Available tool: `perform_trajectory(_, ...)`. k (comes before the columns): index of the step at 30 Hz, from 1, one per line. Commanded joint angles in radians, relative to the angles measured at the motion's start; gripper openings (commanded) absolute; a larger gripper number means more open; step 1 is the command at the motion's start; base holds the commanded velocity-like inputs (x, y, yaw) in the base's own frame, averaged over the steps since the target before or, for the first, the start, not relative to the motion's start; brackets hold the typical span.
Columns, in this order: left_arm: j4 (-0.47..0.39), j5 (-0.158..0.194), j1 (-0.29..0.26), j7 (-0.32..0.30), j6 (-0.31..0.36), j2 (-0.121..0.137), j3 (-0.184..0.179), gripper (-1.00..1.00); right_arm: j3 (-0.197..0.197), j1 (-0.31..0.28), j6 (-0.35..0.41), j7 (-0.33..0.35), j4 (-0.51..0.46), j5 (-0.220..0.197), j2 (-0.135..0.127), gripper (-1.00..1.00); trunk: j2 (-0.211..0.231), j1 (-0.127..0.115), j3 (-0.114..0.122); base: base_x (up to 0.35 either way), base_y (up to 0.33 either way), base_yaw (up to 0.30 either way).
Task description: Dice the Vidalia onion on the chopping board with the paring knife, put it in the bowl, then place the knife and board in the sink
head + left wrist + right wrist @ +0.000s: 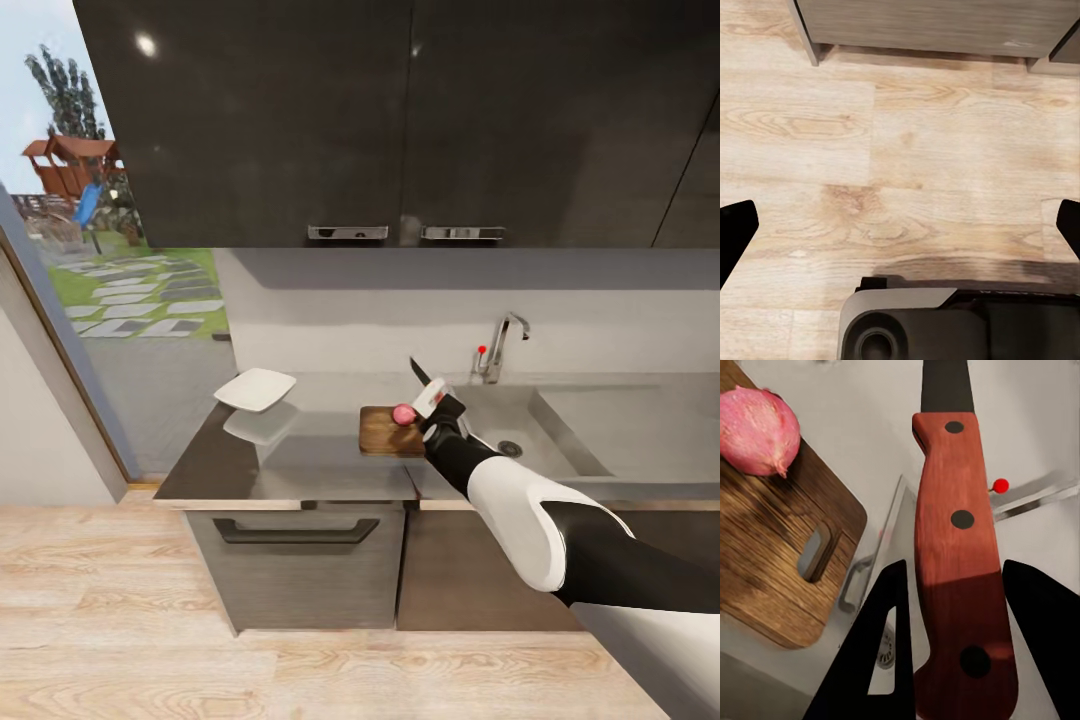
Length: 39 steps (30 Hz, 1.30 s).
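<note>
The pink Vidalia onion (403, 413) (757, 431) sits whole on the dark brown chopping board (388, 434) (772, 562), which lies on the countertop (300, 460) just left of the sink (570, 440). My right gripper (434, 398) (960, 645) hovers at the board's right end, shut on the paring knife (420, 374). Its red-brown handle (960, 547) is clamped between the black fingers (881, 660), and the dark blade points up and away from the onion. The white bowl (256, 389) stands on the counter left of the board. My left gripper (900, 232) is open, pointing down at the wood floor.
The chrome faucet (500, 345) with its red knob (1000, 485) rises behind the sink. Dark upper cabinets (400, 120) hang above the counter. A glass wall (110, 330) closes off the counter's left end. The robot base (945, 322) lies below the left gripper.
</note>
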Motion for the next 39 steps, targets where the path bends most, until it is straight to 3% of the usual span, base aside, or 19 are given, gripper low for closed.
perform_trajectory(1,-0.001,0.011,0.0,0.003,-0.002,0.002,-0.008,1.0,-0.008,-0.001,-0.009,-0.006,0.003,0.011,0.001,-1.0,-0.002,0.001,-0.002,0.0,0.0,0.0)
perform_trajectory(5,-0.001,0.011,0.0,0.003,-0.002,0.002,-0.008,1.0,-0.008,-0.002,-0.022,-0.01,0.006,0.012,0.001,-1.0,-0.002,0.001,-0.002,0.0,0.0,0.0)
perform_trajectory(10,0.001,0.011,0.0,0.003,-0.002,0.002,-0.008,1.0,-0.009,-0.001,-0.026,-0.057,0.039,0.082,0.001,-1.0,-0.002,0.001,-0.002,0.0,0.0,0.0)
perform_trajectory(12,0.006,0.011,0.0,0.003,-0.002,0.002,-0.008,1.0,-0.009,-0.001,-0.026,-0.057,0.04,0.087,0.001,-1.0,-0.002,0.001,-0.002,0.0,0.0,0.0)
perform_trajectory(39,0.016,0.011,0.0,0.003,-0.002,0.002,-0.007,1.0,-0.009,-0.001,-0.032,-0.047,0.045,0.092,0.001,-1.0,-0.002,0.001,-0.002,0.0,0.0,0.0)
